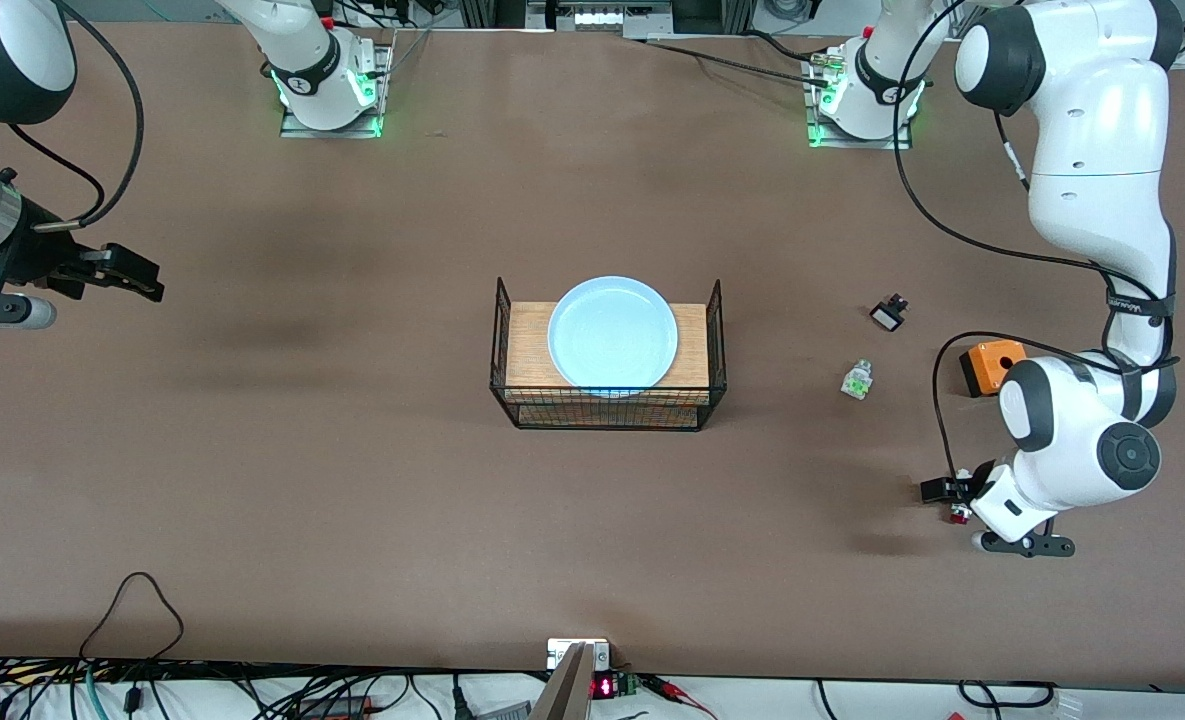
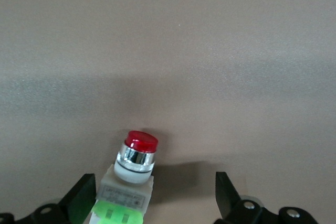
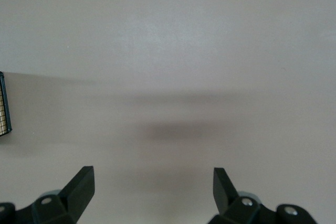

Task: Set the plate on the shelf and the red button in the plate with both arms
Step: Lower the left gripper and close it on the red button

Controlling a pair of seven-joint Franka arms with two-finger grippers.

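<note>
The pale blue plate (image 1: 612,332) lies on a wooden shelf in a black wire rack (image 1: 607,410) at the table's middle. The red button (image 2: 137,163), with a white and green body and a red cap, lies on the table near the left arm's end. My left gripper (image 2: 155,195) is low over it and open, its fingers on either side of the button, which sits close to one finger (image 2: 84,198). In the front view the left gripper (image 1: 952,500) hides most of the button (image 1: 960,516). My right gripper (image 1: 142,280) is open and empty, over bare table at the right arm's end.
A white-green part without a red cap (image 1: 857,380), a small black part (image 1: 889,313) and an orange box (image 1: 992,365) lie near the left arm, farther from the front camera than the button. The rack's corner (image 3: 4,103) shows in the right wrist view.
</note>
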